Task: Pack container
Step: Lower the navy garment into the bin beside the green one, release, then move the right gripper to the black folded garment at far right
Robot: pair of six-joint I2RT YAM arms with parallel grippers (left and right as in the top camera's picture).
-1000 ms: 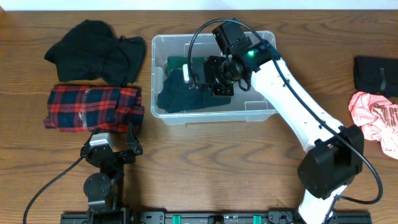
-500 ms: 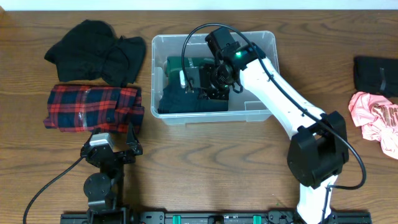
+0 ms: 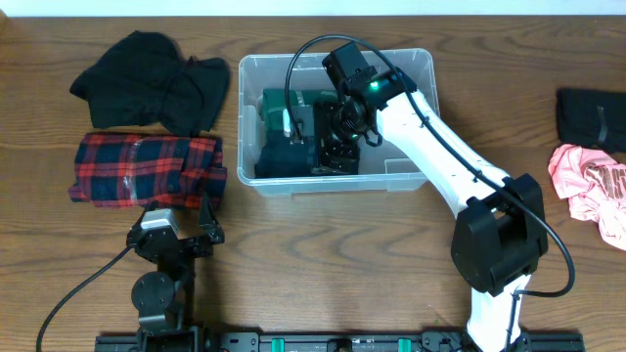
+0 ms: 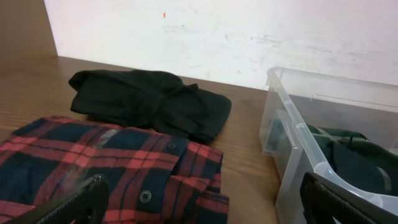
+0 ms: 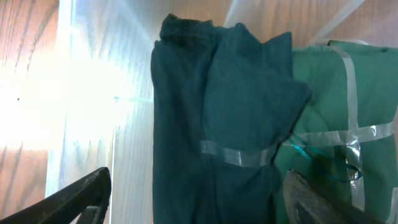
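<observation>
1 container (image 3: 411,176): on tabletop (image 3: 323,254), surrounding the right fingers (image 5: 84,193); these spread apart, empty, directly above 1 taped teal garment (image 5: 211,124) laid flat beside 1 green bundle (image 5: 336,106), likely to save room; left fingers (image 4: 74,202): apart, idle.

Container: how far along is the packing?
Done: a green bundle and a dark blue bundle lie in the container. In hand: the right gripper hangs open over the dark one, holding nothing. Remaining: plaid shirt, black garment, pink garment and black folded piece lie on the table.
</observation>
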